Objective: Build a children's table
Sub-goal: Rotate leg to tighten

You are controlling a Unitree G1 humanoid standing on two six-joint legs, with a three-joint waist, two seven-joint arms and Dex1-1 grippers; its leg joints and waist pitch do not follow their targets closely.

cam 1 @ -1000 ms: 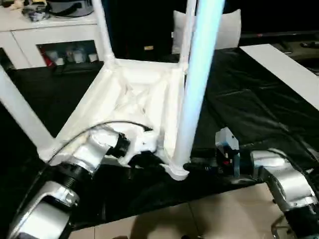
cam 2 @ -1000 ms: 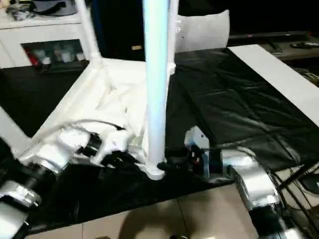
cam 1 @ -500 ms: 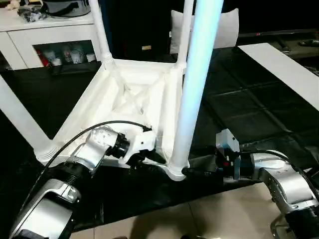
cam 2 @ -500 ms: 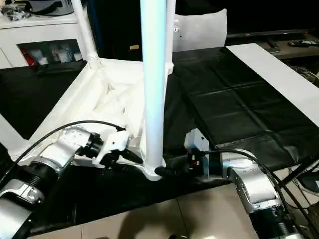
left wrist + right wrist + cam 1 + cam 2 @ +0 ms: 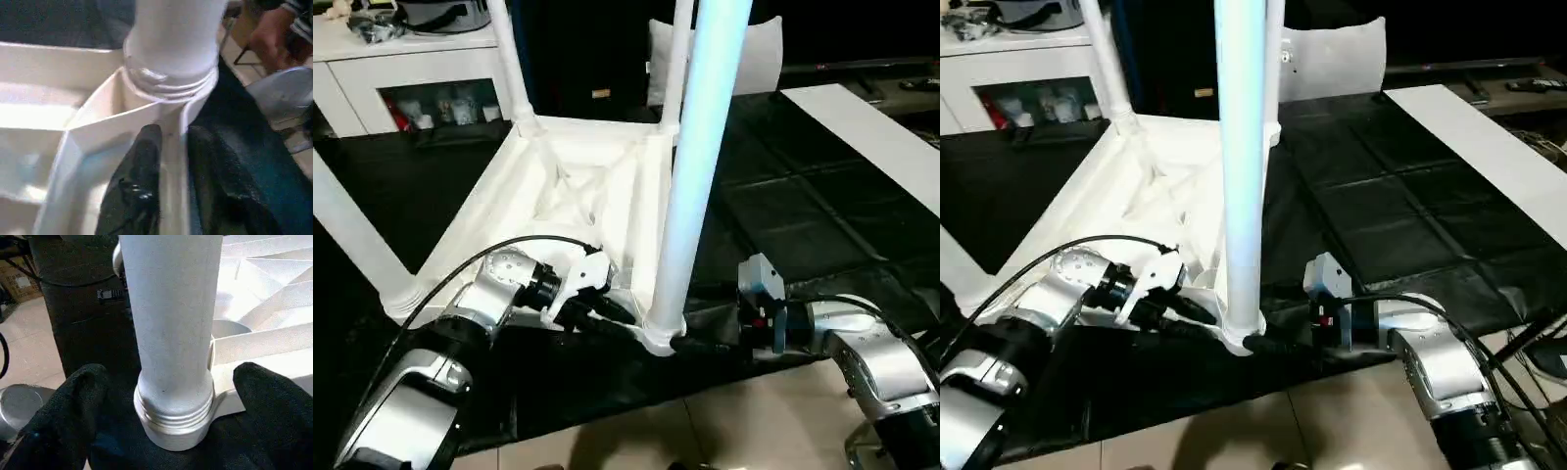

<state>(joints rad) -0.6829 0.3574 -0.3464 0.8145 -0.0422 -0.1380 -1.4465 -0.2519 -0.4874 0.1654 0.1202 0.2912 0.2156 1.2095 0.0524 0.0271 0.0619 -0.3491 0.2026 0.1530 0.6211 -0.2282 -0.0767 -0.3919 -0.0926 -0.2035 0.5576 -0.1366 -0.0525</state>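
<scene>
Right gripper [image 5: 168, 421] stood wide around the near leg [image 5: 690, 176], touching nothing; left gripper [image 5: 168, 161] pinched the tabletop [image 5: 578, 186] rim; unsupported, a half-seated leg risked tilting out.

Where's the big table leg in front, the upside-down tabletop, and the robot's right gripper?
front leg [image 5: 690, 186], left eye view, middle of the tube
tabletop [image 5: 582, 186], left eye view, ribbed underside
right gripper [image 5: 166, 391], right wrist view, between its fingertips

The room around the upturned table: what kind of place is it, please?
Probably a living room at home, used as a work area. A white cabinet with glass doors holds small items, the floor is pale tile, and a black sheet lies under the upturned tabletop.
</scene>
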